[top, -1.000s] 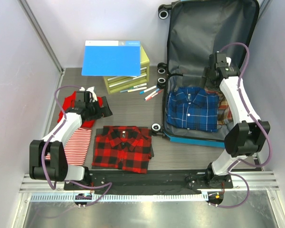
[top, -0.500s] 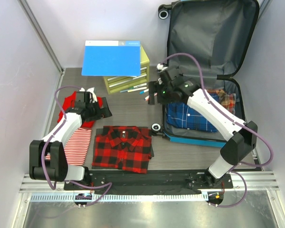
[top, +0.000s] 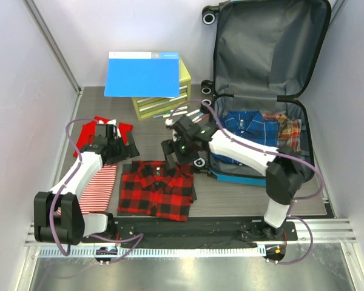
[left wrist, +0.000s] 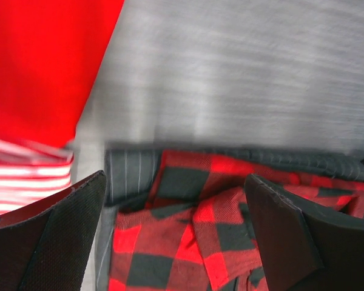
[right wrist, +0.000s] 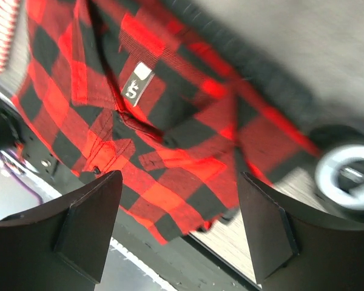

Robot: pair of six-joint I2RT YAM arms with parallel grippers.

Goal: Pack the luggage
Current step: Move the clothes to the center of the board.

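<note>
My right arm has swung out of the luggage, which lies open in the upper right of the frame with the blue shirt left inside. The arm now hangs over the collar of the red plaid shirt at lower centre. The right fingers are spread wide with nothing between them. The left fingers have edged toward that shirt's upper left corner, also wide and empty. I read this as two garments stowed and the plaid one next, probably a two-handed lift.
</note>
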